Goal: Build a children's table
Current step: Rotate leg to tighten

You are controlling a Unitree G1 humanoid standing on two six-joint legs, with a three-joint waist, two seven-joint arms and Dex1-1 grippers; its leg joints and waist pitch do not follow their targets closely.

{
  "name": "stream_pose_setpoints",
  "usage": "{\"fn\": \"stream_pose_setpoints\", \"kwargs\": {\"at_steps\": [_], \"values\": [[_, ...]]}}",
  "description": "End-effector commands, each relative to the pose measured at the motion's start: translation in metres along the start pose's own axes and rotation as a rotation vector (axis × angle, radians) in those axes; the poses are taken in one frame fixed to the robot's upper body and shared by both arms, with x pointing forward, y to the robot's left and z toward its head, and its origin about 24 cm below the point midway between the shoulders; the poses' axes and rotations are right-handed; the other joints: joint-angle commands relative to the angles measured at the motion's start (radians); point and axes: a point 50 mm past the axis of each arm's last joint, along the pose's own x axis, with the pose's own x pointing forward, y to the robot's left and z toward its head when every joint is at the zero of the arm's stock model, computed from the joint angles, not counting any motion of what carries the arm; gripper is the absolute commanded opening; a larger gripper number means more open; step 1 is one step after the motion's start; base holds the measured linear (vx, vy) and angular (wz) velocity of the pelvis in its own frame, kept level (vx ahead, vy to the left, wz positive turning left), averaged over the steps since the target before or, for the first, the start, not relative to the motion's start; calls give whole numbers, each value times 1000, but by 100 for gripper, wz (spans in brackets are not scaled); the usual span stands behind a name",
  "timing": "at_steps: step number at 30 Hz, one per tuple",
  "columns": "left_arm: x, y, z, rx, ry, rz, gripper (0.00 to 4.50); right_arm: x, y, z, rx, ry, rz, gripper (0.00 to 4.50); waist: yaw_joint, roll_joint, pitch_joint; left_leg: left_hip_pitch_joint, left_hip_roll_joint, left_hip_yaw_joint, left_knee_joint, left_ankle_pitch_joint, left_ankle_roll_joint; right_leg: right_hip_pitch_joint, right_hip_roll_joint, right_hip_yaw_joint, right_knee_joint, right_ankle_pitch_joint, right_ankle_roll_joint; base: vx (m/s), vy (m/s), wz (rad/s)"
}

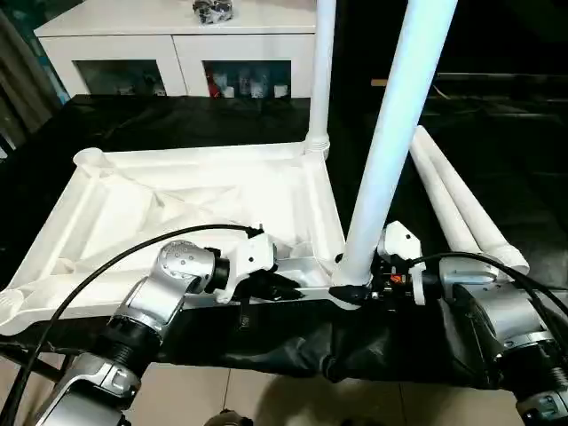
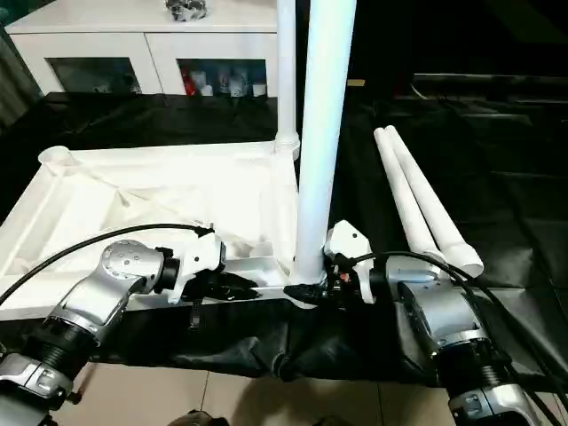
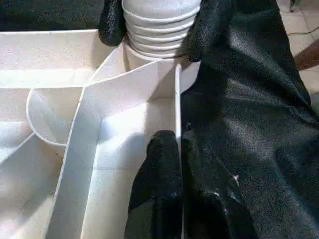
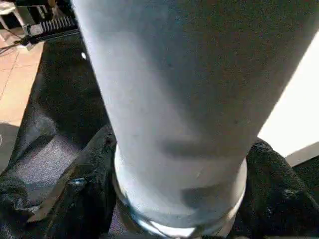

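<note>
1. One white tabletop lies ribbed side up on the black-covered surface.
2. Four white legs: two upright, one at the tabletop's far right corner and one at its near right corner; two lying beside its right edge.
3. Two grippers: left, right.
4. One white cabinet.

both upright legs run off the top edge; cabinet contents — too blurred to tell
</note>
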Motion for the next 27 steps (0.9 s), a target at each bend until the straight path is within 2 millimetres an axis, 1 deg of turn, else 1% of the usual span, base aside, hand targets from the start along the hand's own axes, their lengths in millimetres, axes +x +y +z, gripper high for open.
{"fn": "stream_pose_setpoints", "kwargs": {"at_steps": [1,2,3,4,5,6,7,8,9,10,11,12,13,14,15,16,17,18,20,22,23,24,25,26,27], "values": [[13,12,21,0,-93,139,0,27,3,5,60,-87,-23,276,-2,-16,-70,15,50,-24,-73,-247,63,50,-55,39,-79,-354,-203,0,0,0],[13,13,21,-3,-93,145,0,27,2,5,63,-90,-33,276,-7,-14,-68,15,49,-24,-73,-254,56,47,-56,39,-81,-375,-201,0,0,0],[16,15,22,-15,-95,174,0,30,-2,6,80,-106,-84,275,-8,-16,-68,16,47,-25,-73,-260,51,48,-56,36,-84,-396,-195,0,0,0],[20,18,24,-33,-100,215,0,34,-6,6,106,-118,-147,275,-12,-19,-68,16,45,-26,-74,-263,43,47,-55,35,-86,-421,-185,0,0,0],[26,22,27,-57,-105,264,0,39,-12,4,136,-117,-233,275,-15,-18,-66,19,45,-27,-74,-275,35,44,-54,35,-90,-447,-176,0,0,0],[29,24,28,-73,-108,293,0,42,-15,3,154,-113,-287,275,-20,-18,-66,17,44,-28,-75,-275,30,46,-54,34,-89,-450,-173,0,0,0],[34,26,31,-83,-109,324,0,46,-16,2,170,-110,-329,275,-24,-18,-65,17,42,-29,-75,-282,24,45,-54,32,-92,-472,-163,0,0,0],[35,26,32,-87,-108,335,0,48,-17,1,176,-107,-345,275,-29,-20,-65,19,41,-28,-74,-287,27,44,-55,34,-96,-482,-155,0,0,0],[39,28,34,-95,-106,360,0,52,-19,-1,192,-95,-390,275,-29,-15,-65,21,40,-29,-73,-289,29,42,-56,33,-98,-489,-153,0,0,0],[43,29,36,-103,-105,385,0,57,-20,-2,204,-85,-433,275,-34,-18,-66,17,37,-28,-72,-286,35,44,-54,32,-99,-490,-148,0,0,0],[47,30,38,-111,-104,411,0,62,-21,-2,221,-85,-473,275,-34,-12,-68,15,37,-29,-72,-279,37,46,-54,31,-98,-486,-145,0,0,0],[51,31,39,-114,-103,427,0,67,-22,-2,237,-85,-513,275,-36,-12,-67,15,39,-28,-73,-276,37,43,-53,32,-100,-481,-144,0,0,0],[55,31,42,-113,-103,445,0,72,-24,-2,255,-82,-580,275,-41,-14,-68,16,36,-29,-73,-282,36,43,-53,30,-101,-486,-143,0,0,0],[58,30,44,-113,-105,452,0,75,-25,-1,269,-87,-607,275,-41,-14,-68,16,36,-29,-73,-282,36,43,-53,30,-101,-486,-143,0,0,0],[60,30,46,-111,-111,452,0,78,-25,0,283,-94,-619,275,-42,-12,-69,15,37,-29,-73,-279,41,43,-53,30,-101,-477,-145,0,0,0],[61,29,46,-110,-113,452,0,79,-25,0,288,-97,-623,309,-41,-12,-70,19,37,-28,-71,-288,46,40,-53,30,-104,-482,-143,0,0,0],[67,26,50,-94,-122,439,0,85,-24,3,320,-139,-623,330,-41,-12,-70,16,36,-28,-71,-291,51,42,-53,29,-103,-485,-142,0,0,0],[67,26,50,-92,-122,438,0,85,-24,4,322,-141,-623,344,-41,-15,-69,15,36,-28,-73,-294,54,42,-53,29,-104,-490,-139,0,0,0],[69,23,50,-80,-123,418,0,87,-24,5,336,-161,-615,351,-40,-10,-70,14,37,-29,-74,-293,59,43,-54,30,-103,-490,-135,0,0,0],[68,21,49,-75,-131,399,0,87,-23,6,321,-159,-597,377,-40,-9,-70,14,39,-29,-76,-294,59,42,-52,30,-101,-470,-140,0,0,0],[66,20,48,-68,-130,387,0,85,-24,7,296,-158,-591,377,-40,-11,-71,14,39,-29,-76,-298,59,43,-54,30,-101,-466,-143,0,0,0],[64,19,47,-57,-132,372,0,83,-25,7,271,-156,-592,388,-41,-10,-70,13,39,-29,-76,-300,60,43,-53,30,-100,-463,-146,0,0,0],[63,18,46,-51,-133,363,0,81,-25,8,255,-155,-595,388,-41,-9,-70,13,39,-30,-76,-303,58,43,-55,30,-100,-464,-147,0,0,0],[63,18,46,-51,-133,363,0,81,-25,8,255,-155,-595,399,-42,-10,-71,11,39,-30,-76,-300,59,44,-55,30,-100,-459,-148,0,0,0],[61,17,44,-48,-133,345,0,78,-25,8,219,-156,-571,399,-43,-11,-72,11,39,-28,-76,-293,62,44,-54,31,-99,-446,-150,0,0,0]]}}
